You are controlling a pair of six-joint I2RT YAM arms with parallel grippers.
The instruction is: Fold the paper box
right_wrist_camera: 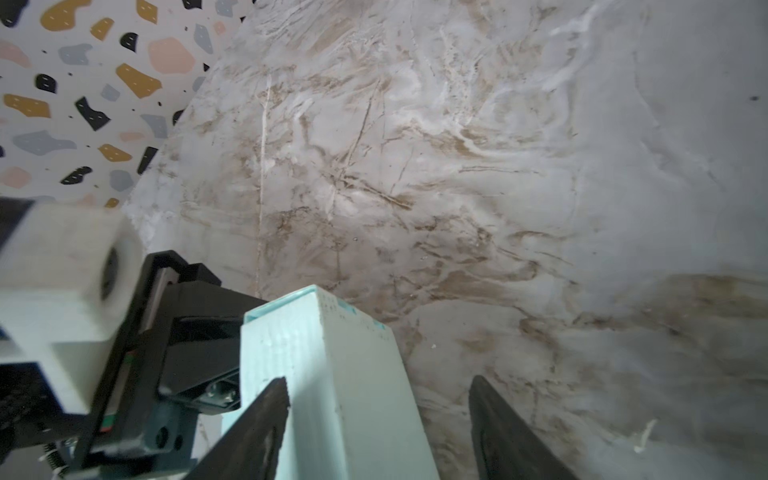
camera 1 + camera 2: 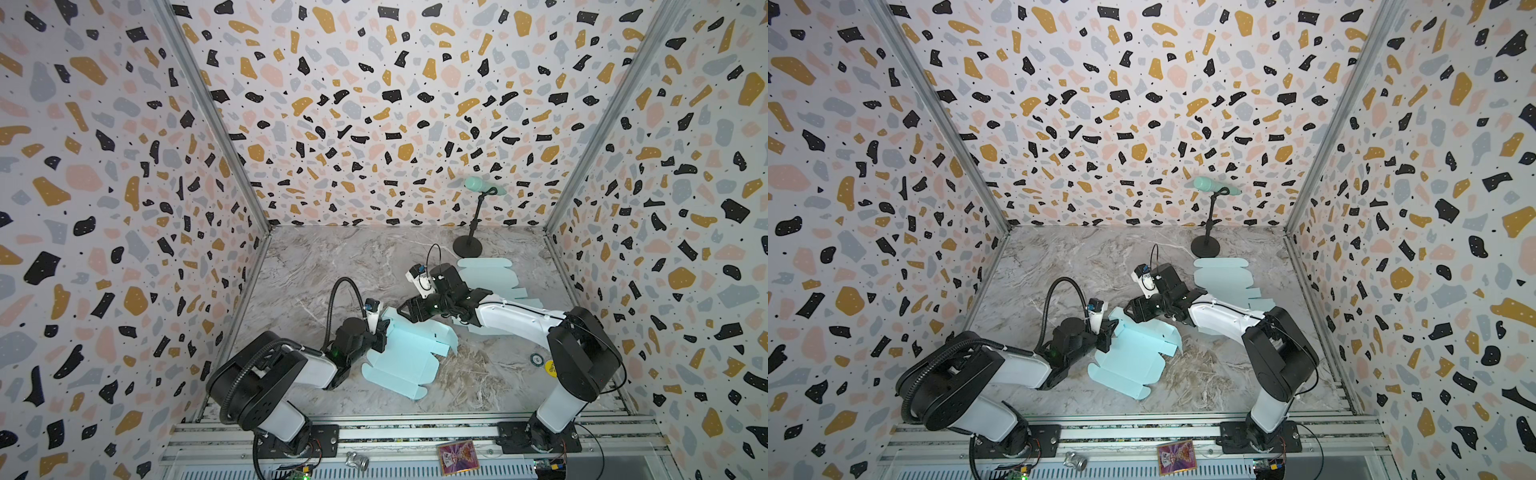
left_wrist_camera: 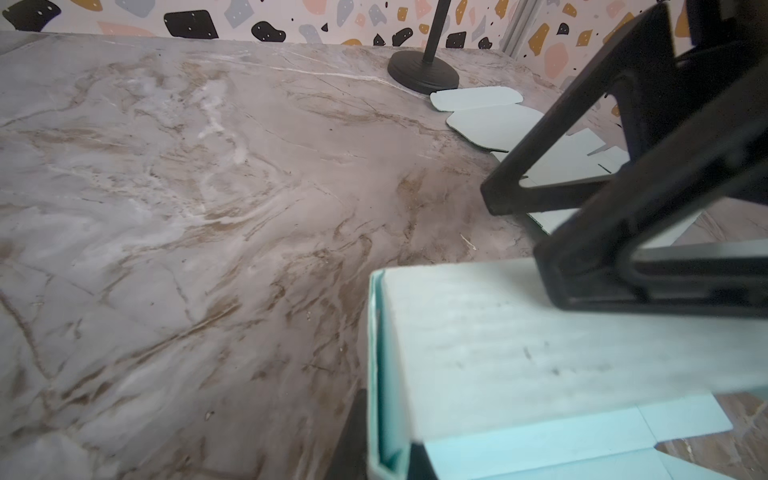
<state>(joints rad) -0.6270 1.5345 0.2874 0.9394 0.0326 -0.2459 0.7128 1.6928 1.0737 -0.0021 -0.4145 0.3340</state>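
Left pincer point(image 2: 382, 334) is pinching shut on the raised 10 o'clock flap of the pale-teal flat-cut cardboard box point(image 2: 409, 363), lying toward the grey marble table's point(image 2: 332, 270) 6 o'clock, while the right pincer point(image 2: 405, 308) is gaping wide at its 12 o'clock.

paper box point(image 2: 405, 357): down on the table point(image 2: 316, 266), front centre, between the two arms
left gripper point(image 2: 383, 332): right at the box's left raised edge
right gripper point(image 2: 402, 309): over the box's far corner
flat blanks point(image 2: 486, 274): right rear, behind the right arm
stand point(image 2: 467, 247): just behind the blanks
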